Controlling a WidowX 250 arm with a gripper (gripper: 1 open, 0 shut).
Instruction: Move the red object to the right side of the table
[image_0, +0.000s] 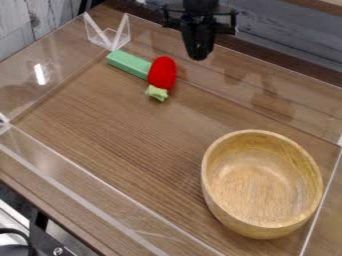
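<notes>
Red fruit (163, 73) lies near table's (147, 150) far edge, left of middle, light-green stem end toward near edge, green block (128, 64) just beside it. Gripper (201, 50) hangs near far edge, right of fruit, apart from it, holding nothing visible; cannot tell how wide its fingers stand. Step in hand, likely: get hold of fruit. Best to centre over red body, straddle it without catching block, lower gently, close evenly, lift before heading right.
</notes>
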